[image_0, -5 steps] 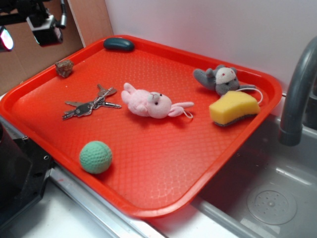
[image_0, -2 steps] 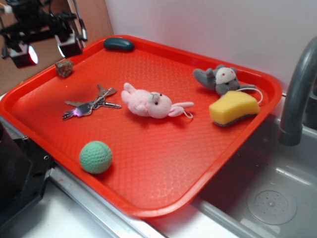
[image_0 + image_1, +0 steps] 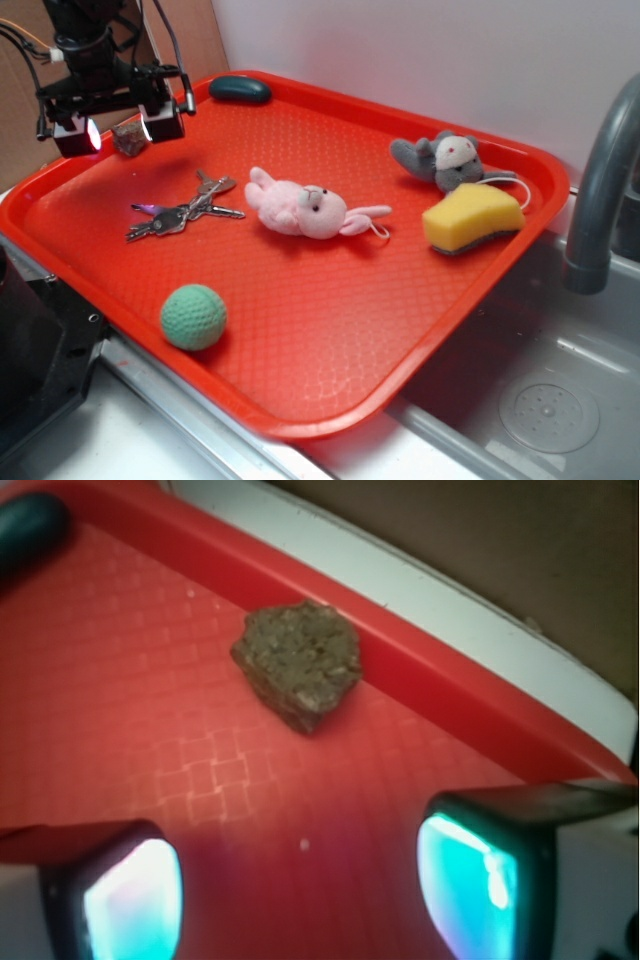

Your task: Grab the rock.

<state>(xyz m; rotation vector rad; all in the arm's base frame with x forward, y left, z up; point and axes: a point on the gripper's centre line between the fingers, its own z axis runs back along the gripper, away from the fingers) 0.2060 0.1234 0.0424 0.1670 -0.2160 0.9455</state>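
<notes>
Rock point(image 3: 129, 137) sits at the far left edge of the red tray point(image 3: 330, 330), touching or nearly touching the raised rim, which is likely why the hand point(image 3: 118, 128) hangs spread wide, a finger to either side, not gripping anything. From where I stand it looks lined up for a drop onto the stone. The wrist view shows the rock point(image 3: 298, 664) beyond the two glowing fingertips point(image 3: 130, 900), so the hand seems not yet low enough. From outside, the fingers partly cover the stone. Keys point(image 3: 180, 212) lie near.
</notes>
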